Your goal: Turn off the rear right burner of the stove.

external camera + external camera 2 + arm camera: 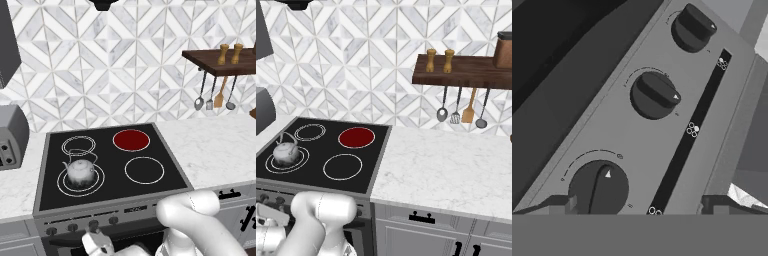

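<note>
The stove (165, 150) (378, 165) is a black glass cooktop with a grey front panel of dark knobs. Its rear right burner (131, 140) (356, 137) glows deep red. My gripper (97, 243) is low in front of the panel, just below the third knob from the left (93, 225). In the hand view my gripper (639, 204) is open, one fingertip (557, 202) on each side of the panel. The nearest knob (598, 187) sits between them, closer to the left tip and untouched. Two more knobs (654, 95) (693, 27) run up the panel.
A silver kettle (80, 170) (286, 151) stands on the front left zone. A grey toaster oven (11, 135) sits left of the stove. The marble counter (446, 165) lies to the right, under a wooden shelf (461, 75) with shakers and hanging utensils (458, 112).
</note>
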Tool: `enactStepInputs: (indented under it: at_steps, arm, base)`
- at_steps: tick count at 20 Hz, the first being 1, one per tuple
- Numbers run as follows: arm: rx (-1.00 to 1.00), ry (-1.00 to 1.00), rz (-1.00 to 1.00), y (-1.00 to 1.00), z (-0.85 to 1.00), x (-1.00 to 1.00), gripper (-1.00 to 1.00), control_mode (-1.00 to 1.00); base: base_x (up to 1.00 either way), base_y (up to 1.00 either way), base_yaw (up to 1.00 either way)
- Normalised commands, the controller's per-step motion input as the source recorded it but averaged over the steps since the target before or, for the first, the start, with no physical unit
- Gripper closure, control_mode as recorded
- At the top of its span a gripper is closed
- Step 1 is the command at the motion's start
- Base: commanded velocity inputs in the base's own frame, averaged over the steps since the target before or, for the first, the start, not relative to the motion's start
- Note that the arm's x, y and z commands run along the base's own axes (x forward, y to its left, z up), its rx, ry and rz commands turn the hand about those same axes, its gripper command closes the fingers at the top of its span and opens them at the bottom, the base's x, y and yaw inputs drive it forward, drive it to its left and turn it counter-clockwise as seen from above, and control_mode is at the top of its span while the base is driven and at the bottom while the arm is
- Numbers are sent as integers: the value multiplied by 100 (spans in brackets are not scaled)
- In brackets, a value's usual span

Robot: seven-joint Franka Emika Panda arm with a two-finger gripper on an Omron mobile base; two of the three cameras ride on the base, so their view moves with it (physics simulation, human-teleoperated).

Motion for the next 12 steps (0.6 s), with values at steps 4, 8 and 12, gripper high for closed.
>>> enactStepInputs:
  at_steps: [4,8,12]
  arm:
    - [1,1,0,0,5,1,-100,-100]
    - [6,1,-3,0,-5,0,-100,-100]
    - [9,1,-12,0,-7,0,-100,-100]
  base:
    - [0,0,0]
    - [0,0,0]
    - [0,0,0]
